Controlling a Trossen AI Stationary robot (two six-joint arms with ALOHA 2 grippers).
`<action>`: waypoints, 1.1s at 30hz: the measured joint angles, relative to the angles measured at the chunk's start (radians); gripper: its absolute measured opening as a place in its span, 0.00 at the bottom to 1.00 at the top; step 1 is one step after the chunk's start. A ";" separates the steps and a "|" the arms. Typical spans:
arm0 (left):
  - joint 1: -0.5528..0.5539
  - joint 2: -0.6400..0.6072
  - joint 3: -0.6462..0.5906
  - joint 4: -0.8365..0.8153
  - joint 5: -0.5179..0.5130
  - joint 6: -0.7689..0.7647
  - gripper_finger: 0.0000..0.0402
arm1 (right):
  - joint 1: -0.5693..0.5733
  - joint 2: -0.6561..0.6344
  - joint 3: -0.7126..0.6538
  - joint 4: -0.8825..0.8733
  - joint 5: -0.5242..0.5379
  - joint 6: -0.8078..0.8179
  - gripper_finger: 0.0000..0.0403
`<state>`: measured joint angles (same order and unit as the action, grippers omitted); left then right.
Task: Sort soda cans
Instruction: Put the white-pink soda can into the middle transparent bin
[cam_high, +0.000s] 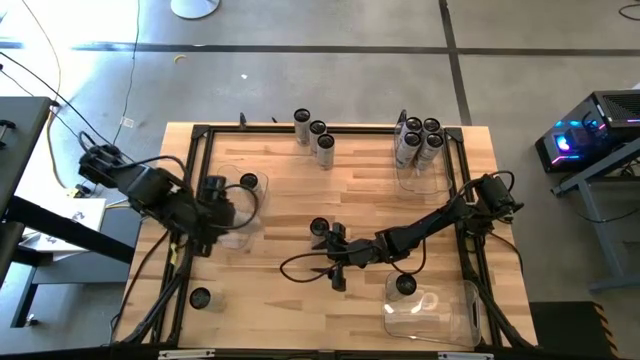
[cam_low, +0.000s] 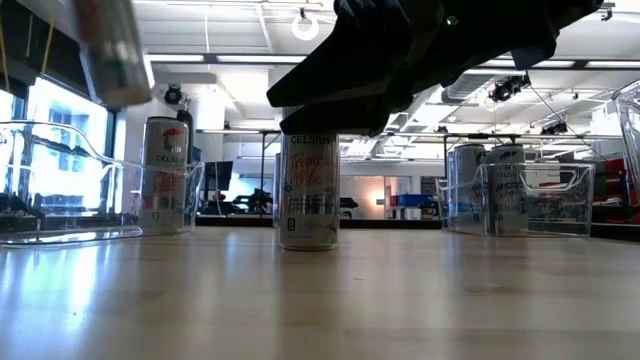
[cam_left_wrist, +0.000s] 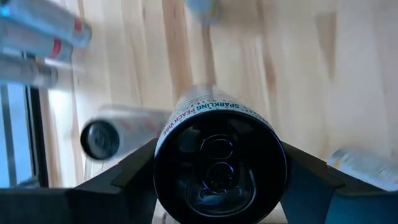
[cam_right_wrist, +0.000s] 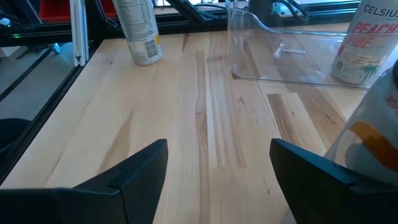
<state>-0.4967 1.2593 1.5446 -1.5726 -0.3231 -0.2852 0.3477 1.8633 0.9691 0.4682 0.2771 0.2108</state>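
Pale wooden counter (cam_high: 300, 200) boards fill a black frame, carrying three clear plastic square bins. One bin (cam_high: 420, 165) at the far right corner holds a cluster of silvery-grey soda cans (cam_high: 418, 138); three more cans (cam_high: 314, 134) stand along the far edge. The left gripper (cam_left_wrist: 217, 186) hangs over the left side, its fingers clamped around a silvery-grey can with a dark round top (cam_left_wrist: 219, 165). The right gripper (cam_high: 333, 262) sits mid-counter, fingers (cam_right_wrist: 134, 171) spread wide around nothing, beside a lone upright can (cam_high: 319, 229).
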 joint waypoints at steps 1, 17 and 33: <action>0.005 -0.025 -0.037 0.000 0.000 0.000 0.61 | 0.000 0.000 0.000 0.000 0.000 0.001 0.69; 0.314 -0.191 -0.410 0.004 -0.005 0.188 0.61 | 0.000 0.000 0.000 0.007 0.000 0.050 0.69; 0.787 -0.259 -0.585 0.236 0.046 0.570 0.61 | 0.000 0.000 0.000 0.007 0.000 0.106 0.69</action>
<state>0.2904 1.0000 0.9601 -1.3371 -0.2776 0.2845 0.3477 1.8633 0.9691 0.4753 0.2771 0.3168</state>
